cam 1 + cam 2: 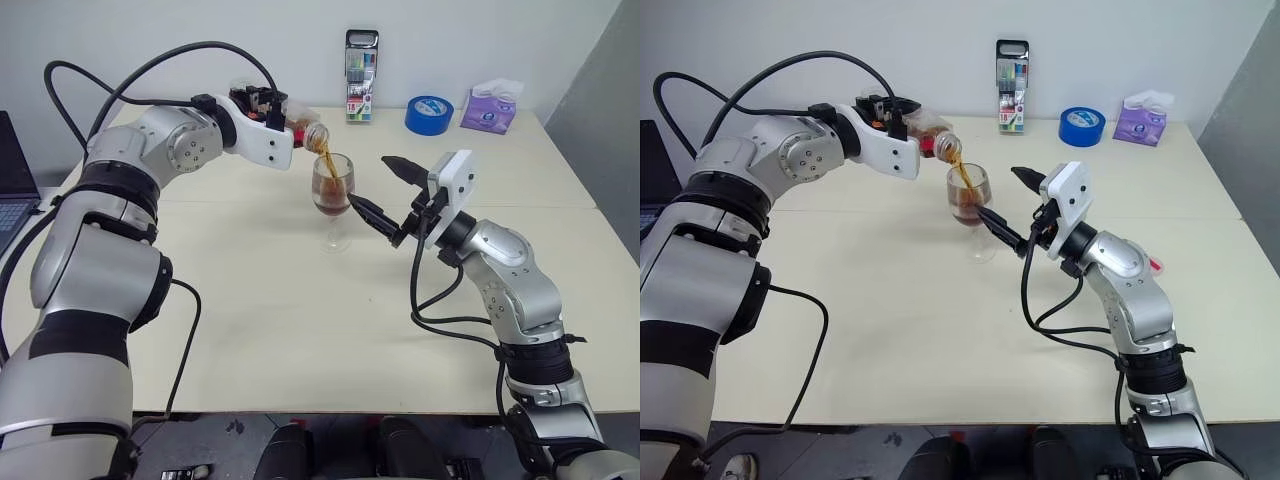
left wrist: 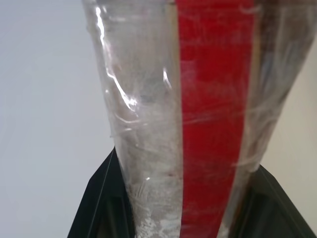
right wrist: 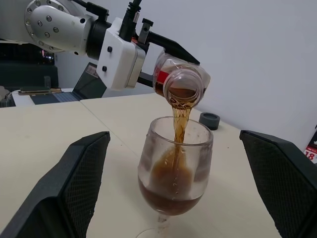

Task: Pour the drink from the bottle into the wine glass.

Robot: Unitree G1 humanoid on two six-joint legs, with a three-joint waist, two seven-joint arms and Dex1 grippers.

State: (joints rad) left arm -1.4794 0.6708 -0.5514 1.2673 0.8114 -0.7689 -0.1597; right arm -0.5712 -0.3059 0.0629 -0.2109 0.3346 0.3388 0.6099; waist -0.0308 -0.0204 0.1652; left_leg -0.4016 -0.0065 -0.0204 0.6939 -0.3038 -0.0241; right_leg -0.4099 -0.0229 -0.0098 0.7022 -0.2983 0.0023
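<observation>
My left gripper point(image 1: 280, 112) is shut on the clear bottle point(image 1: 300, 125), whose red label strip point(image 2: 213, 124) runs between its black fingers. The bottle is tipped nearly level with its open neck point(image 3: 182, 89) just above the wine glass point(image 1: 333, 195). A thin stream of brown drink point(image 3: 179, 121) falls into the bowl, and more drink point(image 1: 332, 203) fills the bowl's lower part. The glass stands upright on the table. My right gripper point(image 1: 383, 190) is open just right of the glass, with both fingers pointing at the bowl and not touching it.
Along the cream table's point(image 1: 300, 330) far edge stand a marker pack point(image 1: 361, 75), a blue tape roll point(image 1: 429, 114) and a purple tissue pack point(image 1: 489, 108). A laptop point(image 1: 12, 185) sits at the far left. A small dark round thing point(image 3: 209, 120) lies behind the glass.
</observation>
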